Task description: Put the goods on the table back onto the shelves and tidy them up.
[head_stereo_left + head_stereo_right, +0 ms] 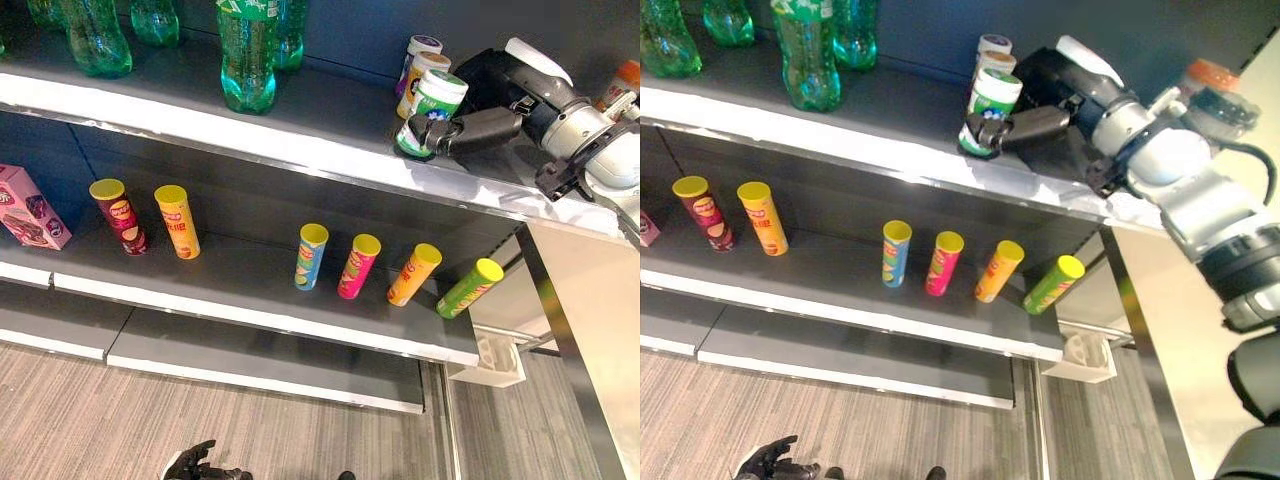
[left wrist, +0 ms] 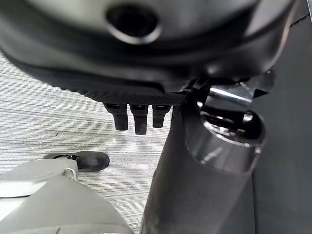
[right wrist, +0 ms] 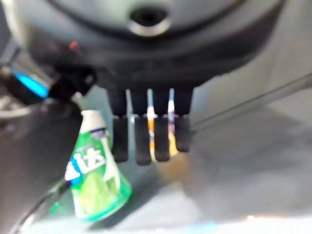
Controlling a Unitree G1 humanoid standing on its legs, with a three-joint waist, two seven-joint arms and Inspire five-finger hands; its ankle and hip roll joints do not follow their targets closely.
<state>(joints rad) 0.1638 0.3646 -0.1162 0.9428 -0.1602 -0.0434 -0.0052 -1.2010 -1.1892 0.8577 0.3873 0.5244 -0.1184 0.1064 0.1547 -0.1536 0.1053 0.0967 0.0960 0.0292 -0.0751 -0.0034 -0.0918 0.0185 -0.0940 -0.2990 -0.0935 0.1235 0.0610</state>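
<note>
The right hand point(image 1: 470, 130) reaches in from the right of the frame over the top shelf point(image 1: 300, 115), near its front edge, and sits against a green-and-white gum bottle point(image 1: 432, 108). In the head views its fingers curl at the bottle's base; in the right wrist view the fingers point(image 3: 146, 141) hang straight down beside the bottle point(image 3: 95, 180), so I cannot tell whether the hand grips it or merely touches it. The bottle stands upright on the shelf, just in front of two more small white bottles point(image 1: 420, 60) lined up behind it. At the upper left of the frame, green plastic soda bottles point(image 1: 247, 55) stand on the same shelf. On the middle shelf point(image 1: 250, 290), six chip cans with yellow lids stand in a loose row: a dark red can point(image 1: 118, 215), a yellow can point(image 1: 177, 221), a blue can point(image 1: 310, 256), a pink can point(image 1: 357, 266), an orange can point(image 1: 413, 273) and a green can point(image 1: 469, 288). A pink box point(image 1: 28, 207) lies at the far left. The left hand point(image 1: 190, 463) hangs low at the bottom edge above the striped floor point(image 1: 80, 420), fingers loosely curled and holding nothing.
</note>
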